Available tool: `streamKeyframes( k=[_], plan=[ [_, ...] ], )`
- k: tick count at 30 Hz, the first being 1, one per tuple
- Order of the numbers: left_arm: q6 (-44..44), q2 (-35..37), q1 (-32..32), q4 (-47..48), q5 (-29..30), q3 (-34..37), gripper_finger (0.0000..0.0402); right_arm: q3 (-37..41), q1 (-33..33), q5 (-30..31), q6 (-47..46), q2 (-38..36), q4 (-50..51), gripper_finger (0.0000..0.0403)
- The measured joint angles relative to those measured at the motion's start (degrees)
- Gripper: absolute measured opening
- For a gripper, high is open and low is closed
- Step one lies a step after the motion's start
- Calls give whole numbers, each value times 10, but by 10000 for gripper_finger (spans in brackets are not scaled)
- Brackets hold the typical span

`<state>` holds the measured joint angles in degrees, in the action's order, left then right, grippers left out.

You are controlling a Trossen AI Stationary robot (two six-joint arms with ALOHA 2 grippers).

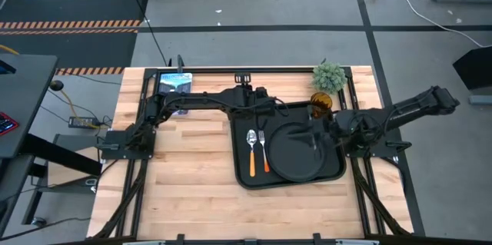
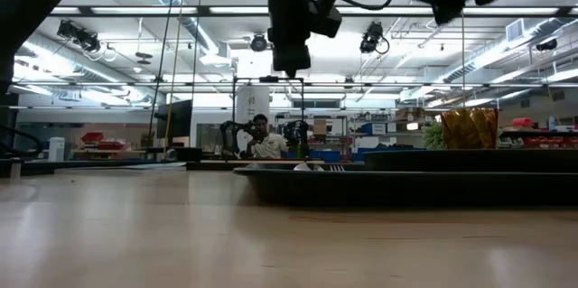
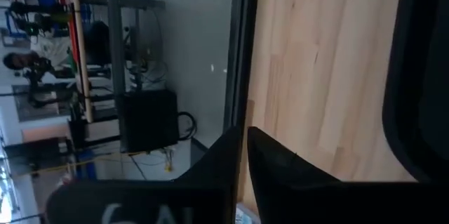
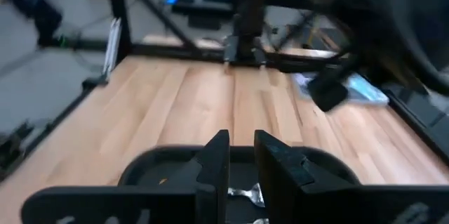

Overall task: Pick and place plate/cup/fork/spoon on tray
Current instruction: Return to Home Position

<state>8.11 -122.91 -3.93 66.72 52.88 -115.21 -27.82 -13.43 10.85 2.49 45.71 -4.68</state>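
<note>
The black tray point(image 1: 242, 177) lies at the table's middle right. The round black plate point(image 1: 296, 159) lies flat in it. The spoon point(image 1: 251, 153) and the fork point(image 1: 264, 151) lie side by side in the tray's left part, orange handles toward the near edge. The amber cup point(image 1: 321, 105) stands upright at the tray's far right corner; it also shows in the low view point(image 2: 468, 128). I cannot tell if it is in the tray. My right gripper point(image 4: 242, 155) hovers over the plate point(image 4: 140, 166), fingers a little apart, empty. My left gripper point(image 3: 243, 143) is shut and empty above the tray's far edge.
A small green plant point(image 1: 329, 76) stands at the far right, just behind the cup. A blue-printed card point(image 1: 174, 84) lies at the far left. Bare wood lies left of the tray point(image 1: 184, 160). A person point(image 2: 262, 139) sits in the room beyond the table.
</note>
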Motion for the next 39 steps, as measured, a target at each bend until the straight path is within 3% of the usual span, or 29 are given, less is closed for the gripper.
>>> streamKeyframes(
  k=[7, 15, 19, 34, 39],
  plan=[
    [8, 6, 9, 2, -3, 0, 6, 106, 36, 0, -59, -52, -106, 75],
    [-27, 7, 52, 8, -49, 0, 11, 204, 61, -19, -64, -103, -233, 75],
    [-18, 13, 81, 10, -65, 1, 7, 223, 70, -19, -53, -136, -237, 75],
    [-10, 39, 142, -6, -232, 4, 8, 275, 87, 2, -92, -223, -245, 75],
    [-10, 39, 174, -7, -244, 4, 8, 275, 88, 79, -100, -225, -249, 75]
  ],
)
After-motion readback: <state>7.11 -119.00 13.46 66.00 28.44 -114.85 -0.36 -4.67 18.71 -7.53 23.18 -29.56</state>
